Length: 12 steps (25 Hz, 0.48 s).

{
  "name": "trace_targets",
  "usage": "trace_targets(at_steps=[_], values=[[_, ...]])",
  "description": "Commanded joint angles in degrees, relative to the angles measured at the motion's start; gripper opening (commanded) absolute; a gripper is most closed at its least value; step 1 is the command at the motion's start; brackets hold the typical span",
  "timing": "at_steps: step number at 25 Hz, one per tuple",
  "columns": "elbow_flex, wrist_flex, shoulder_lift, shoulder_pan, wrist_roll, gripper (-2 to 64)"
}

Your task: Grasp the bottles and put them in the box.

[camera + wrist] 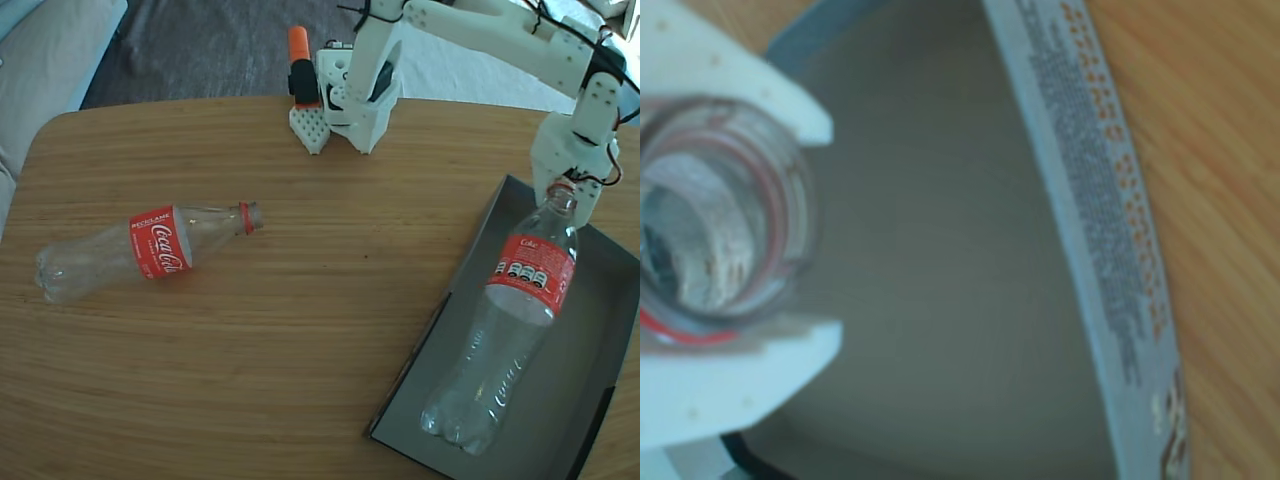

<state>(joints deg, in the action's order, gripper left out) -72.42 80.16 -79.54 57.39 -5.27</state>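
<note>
One clear Coca-Cola bottle (pixel 150 245) with a red label lies on its side on the wooden table, at the left of the fixed view, far from the arm. A second bottle (pixel 515 320) leans tilted in the grey box (pixel 600 340) at the right, base on the box floor, neck raised. My white gripper (pixel 563 190) is shut on that neck from above. The wrist view looks down the open bottle mouth (pixel 715 230), held between my two white fingers (pixel 730 85), and my gripper (pixel 818 235) hangs over the grey box floor (pixel 940 260).
The arm's white base (pixel 360 100) stands at the table's far edge, with an orange-and-white part (pixel 303 75) beside it. A printed box wall (pixel 1095 210) borders bare wood (pixel 1210 150). A pale cushion (pixel 50 50) lies beyond the table's left corner.
</note>
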Motion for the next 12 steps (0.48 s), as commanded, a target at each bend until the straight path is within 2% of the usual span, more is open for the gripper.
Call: trace_targets(at_steps=[1,10,12], values=[[0.7,-1.0,-1.0,0.4,-0.3,-0.4],[1.0,-1.0,0.3,0.4,0.5,0.1],[0.8,-1.0,0.3,0.4,1.8,2.6]])
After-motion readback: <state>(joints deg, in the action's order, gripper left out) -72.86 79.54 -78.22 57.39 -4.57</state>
